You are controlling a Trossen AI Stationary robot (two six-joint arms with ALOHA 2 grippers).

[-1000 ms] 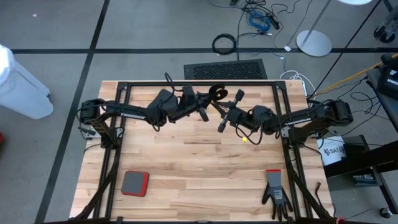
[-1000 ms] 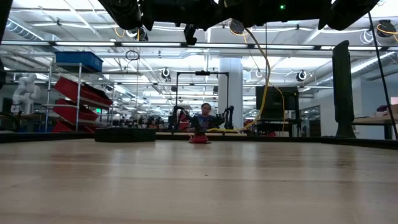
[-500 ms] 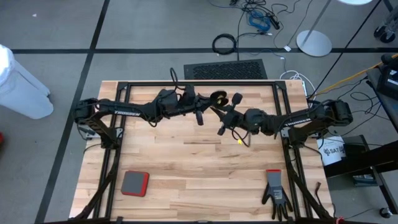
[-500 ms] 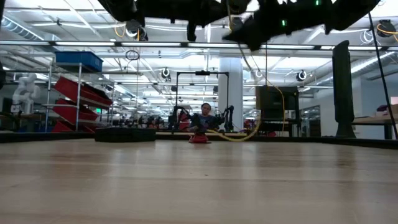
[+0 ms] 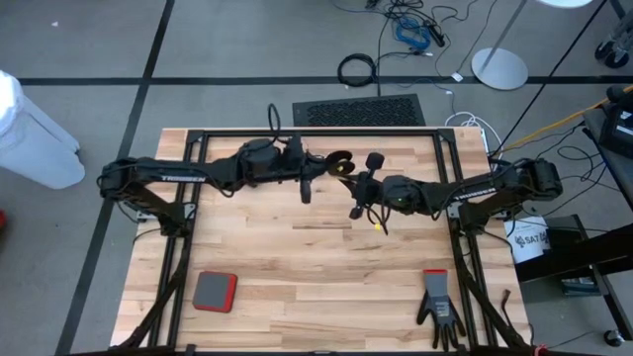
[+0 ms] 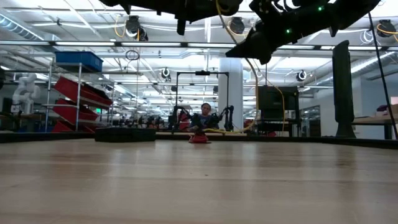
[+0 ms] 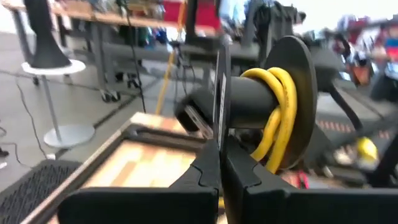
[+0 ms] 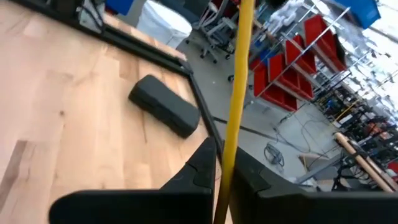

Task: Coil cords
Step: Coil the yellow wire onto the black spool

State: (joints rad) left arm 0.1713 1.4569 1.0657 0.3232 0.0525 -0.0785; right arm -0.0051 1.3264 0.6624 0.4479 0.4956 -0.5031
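Observation:
A small black reel (image 5: 341,161) with yellow cord wound on its hub (image 7: 275,106) hangs over the table's far middle. My left gripper (image 5: 326,164) reaches level from the left and is shut on the reel. Just right of it, my right gripper (image 5: 359,195) is shut on the yellow cord (image 8: 237,93), which runs from the reel through its fingers. The cord's free end (image 5: 379,225) dangles below that gripper. In the low view my right gripper (image 6: 247,52) shows at the top, well above the tabletop. My left gripper pinches the rim of the reel's near flange (image 7: 220,127) between its two fingers, which come level from the table's left. The reel is lifted clear, its axle level and its flanges upright. My right gripper pinches the yellow cord (image 8: 225,163) between its two fingers, which lie across it. They slant slightly downward from the table's right. The cord leads up from the fingers to the reel, and its short free end hangs slack below.
A red-and-grey pad (image 5: 215,291) lies at the near left and a black glove (image 5: 438,303) at the near right. The black frame rails (image 5: 316,133) run round the table's far and side edges. Bare wood lies under both grippers.
My left arm has stretched out and levelled, carrying the reel a little toward the table's near side. My right gripper has come down and tipped downward, moving slightly toward the reel, still shut on the cord. The cord's hanging end has swung leftward.

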